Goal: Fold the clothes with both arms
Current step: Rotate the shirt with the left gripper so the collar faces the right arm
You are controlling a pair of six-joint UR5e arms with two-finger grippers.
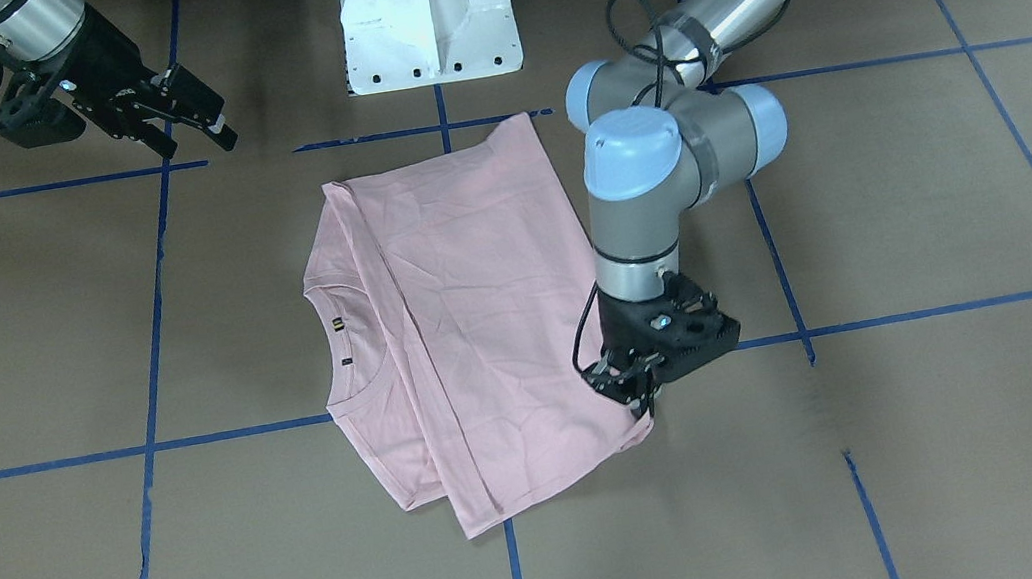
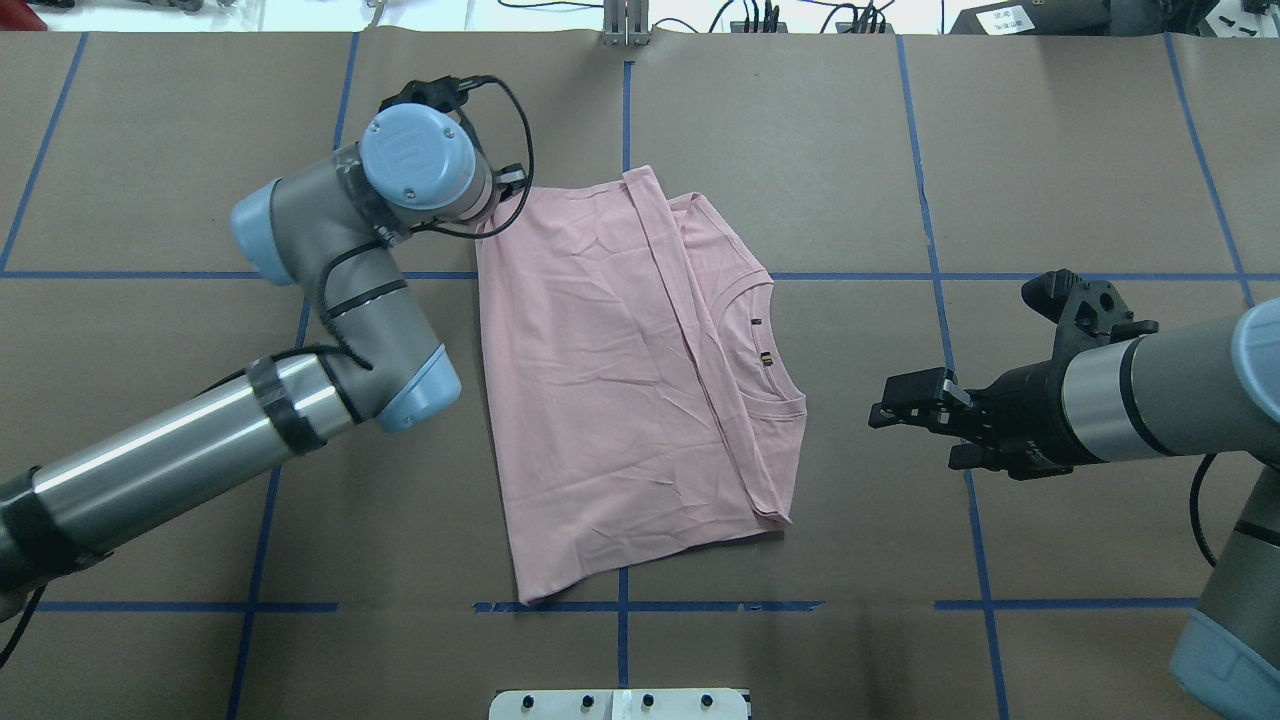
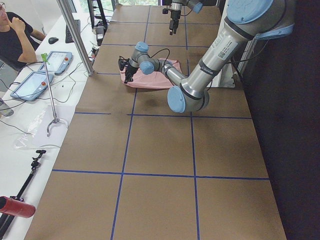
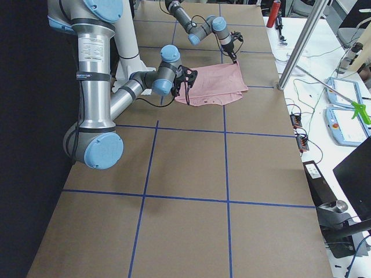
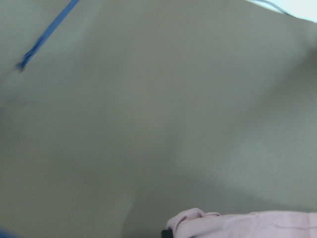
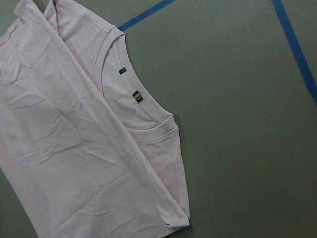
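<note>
The brown paper-covered table (image 2: 800,150) is marked into squares by blue tape lines. The left arm (image 2: 180,460) reaches across it to the far corner of the shirt on the left side, while the right arm (image 2: 1150,390) hangs over bare paper. The pale pink T-shirt (image 2: 600,380) lies flat near the middle of the table, one part folded over the rest, plain side up (no print shows). The left gripper (image 1: 641,400) points down at that corner, its jaws closed on a bunched bit of pink cloth. The right gripper (image 1: 197,137) is well apart from the shirt on the collar side, jaws spread and empty. The ribbed collar (image 6: 143,124) faces that gripper, with a small neck label (image 6: 137,96) inside it.
</note>
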